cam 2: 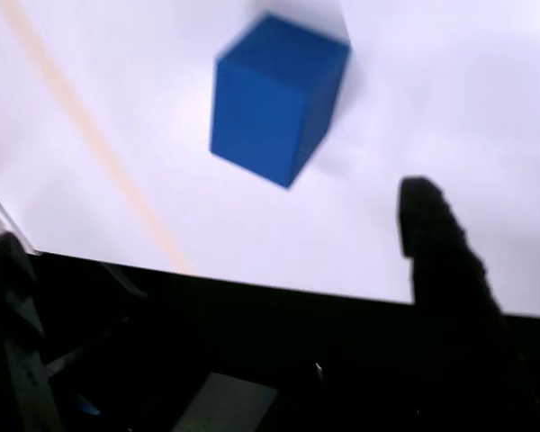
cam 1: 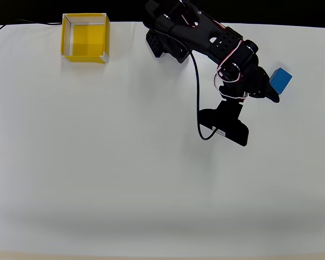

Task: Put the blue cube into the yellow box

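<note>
- In the overhead view the yellow box sat at the far left of the white tabletop, close to its back edge, open side up, with thin white-edged walls and nothing inside.
- A thin dark cable ran off the back edge to the left of the box.
- Further right, the black arm reached from its base at the back edge out towards the right, with red and white wires looped at its wrist joint.
- A black cable hung from the arm and curled down to the black camera mount, which stuck out towards the front of the tabletop.
- The tool pointed right, its dark tip right beside the blue cube; from above I could not tell whether the tip touched the cube.
- The blue cube rested on the tabletop at the far right, well apart from the yellow box, which lay across the tabletop from it.
- In the wrist view the blue cube stood upright on the white surface, blurred, ahead of the tool and clear of its fingers.
- One black, ridged finger rose at the right of that view and the other edge of the tool lay low at the left, so the fingers stood apart and held nothing.
</note>
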Robot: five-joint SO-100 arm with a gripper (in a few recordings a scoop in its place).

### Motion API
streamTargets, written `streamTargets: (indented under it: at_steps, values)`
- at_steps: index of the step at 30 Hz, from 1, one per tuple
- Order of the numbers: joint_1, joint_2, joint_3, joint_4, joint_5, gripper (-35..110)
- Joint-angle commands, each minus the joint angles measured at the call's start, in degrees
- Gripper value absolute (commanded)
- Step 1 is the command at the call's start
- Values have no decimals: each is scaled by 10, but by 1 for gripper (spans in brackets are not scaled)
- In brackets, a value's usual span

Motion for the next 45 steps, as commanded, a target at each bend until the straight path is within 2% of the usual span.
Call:
streamTargets:
  at_steps: [1,7,18,32,45]
  values:
    - [-70,-47,-111,33,73,51]
    - [-149,-181,-218,87,142,56]
    - [-185,-353,-326,95,204,66]
    - [-204,-520,-444,96,243,61]
    - [-205,-581,-467,96,271,56]
